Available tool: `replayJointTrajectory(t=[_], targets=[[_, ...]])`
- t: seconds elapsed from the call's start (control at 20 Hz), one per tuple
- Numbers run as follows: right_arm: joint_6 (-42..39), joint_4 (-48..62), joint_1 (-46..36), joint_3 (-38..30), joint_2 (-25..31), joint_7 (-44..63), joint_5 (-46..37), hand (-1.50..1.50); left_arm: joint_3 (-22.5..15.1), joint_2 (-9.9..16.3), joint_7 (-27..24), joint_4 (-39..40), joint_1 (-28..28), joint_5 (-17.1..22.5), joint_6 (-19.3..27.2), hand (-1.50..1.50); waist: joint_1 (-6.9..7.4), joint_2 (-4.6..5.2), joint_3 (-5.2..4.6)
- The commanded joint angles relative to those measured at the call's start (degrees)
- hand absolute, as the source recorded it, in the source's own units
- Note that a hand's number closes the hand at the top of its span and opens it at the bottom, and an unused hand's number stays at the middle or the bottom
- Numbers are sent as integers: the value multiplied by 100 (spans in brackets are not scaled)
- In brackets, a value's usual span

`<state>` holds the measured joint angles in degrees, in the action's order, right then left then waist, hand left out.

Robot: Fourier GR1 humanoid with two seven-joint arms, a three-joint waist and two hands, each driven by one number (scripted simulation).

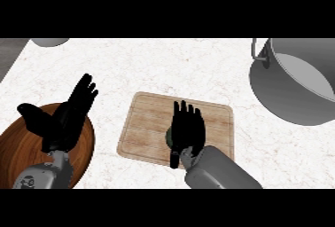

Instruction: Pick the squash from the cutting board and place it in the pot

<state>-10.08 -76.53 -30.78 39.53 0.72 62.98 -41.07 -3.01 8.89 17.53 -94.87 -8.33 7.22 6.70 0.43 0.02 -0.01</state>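
Note:
A light wooden cutting board point(147, 128) lies at the middle of the white counter. My right hand point(186, 128) lies flat over it, fingers straight and pointing away from me. Under the palm only a dark green sliver of the squash point(169, 135) shows at the hand's left edge; the remainder is hidden. The big grey pot point(294, 88) with a side handle stands at the far right, well apart from the board. My left hand point(68, 117) rests open at the left, fingers up, over a brown wooden plate.
A round brown wooden plate point(16, 146) lies at the lower left under my left forearm. A grey rounded object point(49, 41) peeks in at the top left edge. White counter stretches between the board and the pot.

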Motion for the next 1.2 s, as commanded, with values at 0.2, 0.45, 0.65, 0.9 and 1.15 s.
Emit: replayJointTrajectory(t=[0.2, 0.45, 0.65, 0.9, 1.15], targets=[[23, -170, 274, -216, -42, -520, -131, 150, 253, 90, 363, 33, -276, -24, -80, 0, -46, -3, 2], [264, 140, -119, 18, -71, -395, -189, 150, 88, -182, 47, -120, 136, -147, -104, 0, -15, -4, 1], [648, 44, 92, 512, -71, -169, -267, 150, 42, -238, 120, -244, 129, -317, -3, 0, -7, -6, 1], [917, -251, 841, -1539, 1479, -221, -63, 150, 221, -121, 108, -234, 213, -198, -2, 0, -432, -43, 8], [1135, -238, 1581, -3065, 2738, -543, 450, 150, 290, -119, 114, -325, 245, -214, 75, 0, -421, -42, 7]])
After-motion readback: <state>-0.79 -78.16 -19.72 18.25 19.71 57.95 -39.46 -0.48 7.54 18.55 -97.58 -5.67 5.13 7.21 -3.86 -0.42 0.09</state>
